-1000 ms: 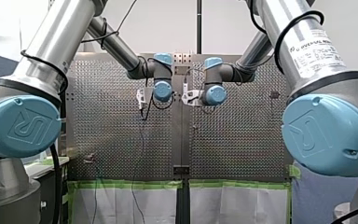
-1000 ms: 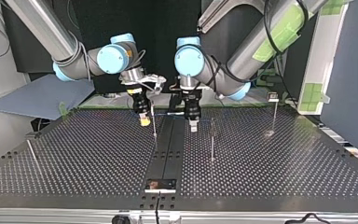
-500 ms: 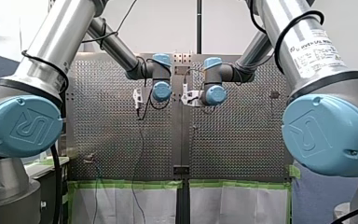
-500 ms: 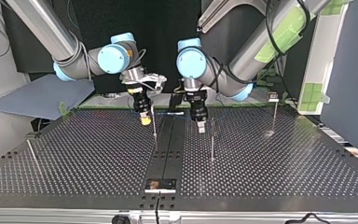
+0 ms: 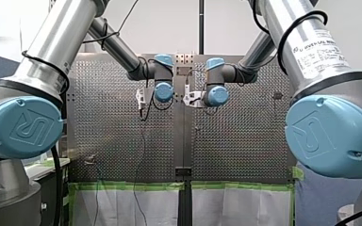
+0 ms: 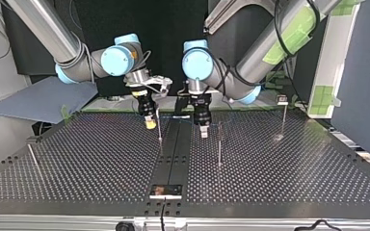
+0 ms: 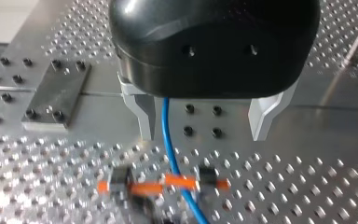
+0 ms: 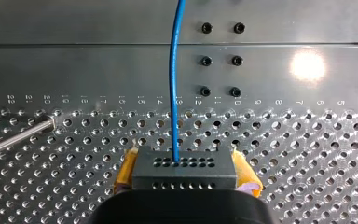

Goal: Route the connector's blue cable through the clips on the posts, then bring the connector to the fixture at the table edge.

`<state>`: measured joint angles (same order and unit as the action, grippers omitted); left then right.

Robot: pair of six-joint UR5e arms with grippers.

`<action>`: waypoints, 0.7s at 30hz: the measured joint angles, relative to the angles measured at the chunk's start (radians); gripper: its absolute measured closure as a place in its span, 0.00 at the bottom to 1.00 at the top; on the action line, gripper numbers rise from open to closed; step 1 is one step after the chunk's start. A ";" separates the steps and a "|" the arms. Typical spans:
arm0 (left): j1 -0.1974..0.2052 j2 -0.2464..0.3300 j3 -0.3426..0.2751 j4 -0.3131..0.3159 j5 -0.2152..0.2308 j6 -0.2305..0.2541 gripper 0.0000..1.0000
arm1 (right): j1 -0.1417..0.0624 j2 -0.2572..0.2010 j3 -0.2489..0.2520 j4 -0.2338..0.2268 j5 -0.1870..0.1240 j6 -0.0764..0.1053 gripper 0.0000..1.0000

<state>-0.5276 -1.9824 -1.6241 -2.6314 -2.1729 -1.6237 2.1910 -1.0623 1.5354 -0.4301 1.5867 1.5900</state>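
While both arms reach in over the perforated table (image 5: 245, 141) in the front view, their blue wrists hang close together above its middle, with the grippers visible beside them.

From the top view, my right gripper (image 6: 149, 123), tipped with yellow pads, hangs low over the table just beside a thin upright post (image 6: 159, 129). My left gripper (image 6: 203, 130) hangs between that post and a second post (image 6: 218, 144). The fixture (image 6: 165, 191) sits at the near table edge, well apart from both grippers.

Left wrist view: the fingers stand spread apart. The blue cable (image 7: 167, 135) runs loosely between them, close to one finger, toward a blurred orange and black part (image 7: 177, 181) below.

Right wrist view: the yellow pads are clamped on the black connector (image 8: 184, 163). The blue cable leaves its top face and runs ahead over the table.
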 joint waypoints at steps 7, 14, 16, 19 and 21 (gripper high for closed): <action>-0.001 0.000 0.000 0.018 0.016 0.003 0.85 | -0.001 0.000 0.000 0.000 0.000 0.001 1.00; -0.001 0.000 0.000 0.019 -0.028 0.018 1.00 | -0.007 0.000 0.000 0.005 -0.001 0.005 1.00; -0.003 0.000 0.000 0.018 -0.032 0.023 0.96 | -0.010 0.000 0.000 0.006 -0.001 0.006 1.00; -0.009 0.000 0.000 0.017 -0.036 0.029 0.93 | -0.014 0.000 0.000 0.008 0.000 0.007 1.00; -0.016 0.000 0.000 0.016 -0.038 0.035 0.93 | -0.016 0.000 0.000 0.015 0.000 0.007 1.00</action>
<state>-0.5435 -1.9825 -1.6242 -2.6155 -2.2111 -1.5889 2.1749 -1.0621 1.5352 -0.4151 1.5871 1.5973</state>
